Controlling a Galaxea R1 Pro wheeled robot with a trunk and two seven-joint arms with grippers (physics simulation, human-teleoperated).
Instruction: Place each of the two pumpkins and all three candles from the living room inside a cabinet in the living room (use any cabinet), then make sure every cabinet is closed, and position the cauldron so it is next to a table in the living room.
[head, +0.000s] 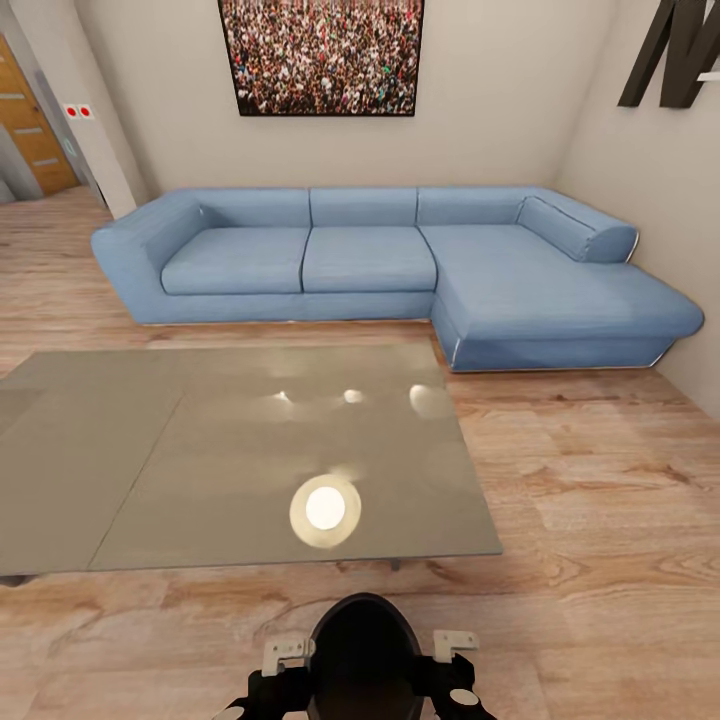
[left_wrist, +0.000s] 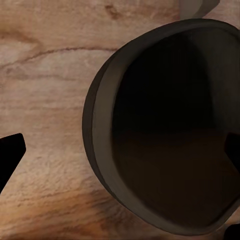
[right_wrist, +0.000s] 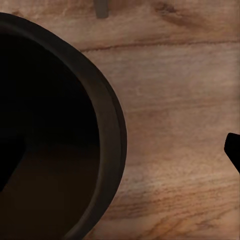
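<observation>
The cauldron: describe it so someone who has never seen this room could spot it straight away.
Start at the long blue corner sofa under the crowd picture, then come forward over the low grey glass-topped table. Just past the table's near edge, above the wood-plank floor, sits the cauldron between the robot's two arms. It is the one dark, round, open-mouthed pot, near-black against pale surroundings.

I stood in a home's living room. A long blue corner sofa (head: 400, 265) sat against off-white walls, under a framed picture of a crowd (head: 322, 55). Light wood planks covered the floor (head: 600, 500). Before me lay a low grey glossy surface (head: 240, 460), a coffee table mirroring ceiling lights. A wooden door (head: 30, 125) showed at far left.
</observation>
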